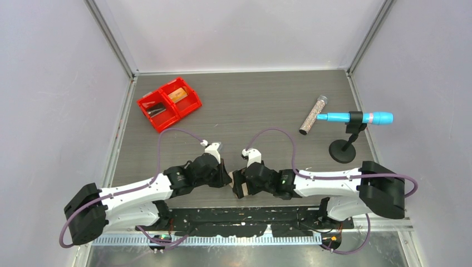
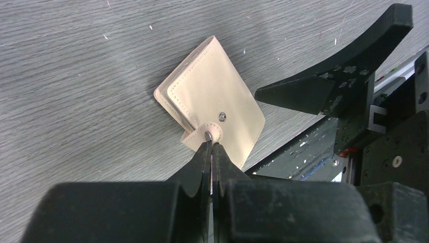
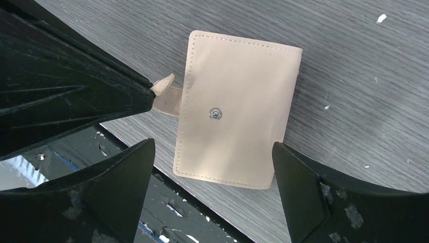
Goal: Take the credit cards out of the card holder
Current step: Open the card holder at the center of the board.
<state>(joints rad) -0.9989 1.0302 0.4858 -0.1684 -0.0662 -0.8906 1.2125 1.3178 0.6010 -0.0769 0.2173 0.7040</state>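
The tan card holder [image 3: 238,101] lies folded shut on the grey table close to its near edge, with its metal snap stud facing up. My left gripper [image 2: 211,144] is shut on the holder's snap tab [image 2: 210,134], which is pulled off the stud and out to the side. Above the holder my right gripper [image 3: 212,147] is open, one finger on each side of the holder's near end and touching nothing. From the top view only a strip of the card holder [image 1: 240,188] shows between the two grippers. The credit cards are hidden inside the holder.
A red two-compartment bin [image 1: 169,103] with items in it sits at the back left. At the right are a glittery tube [image 1: 313,115] and a blue pen on a black stand [image 1: 356,118]. The black base rail [image 3: 167,212] runs just beyond the table's near edge.
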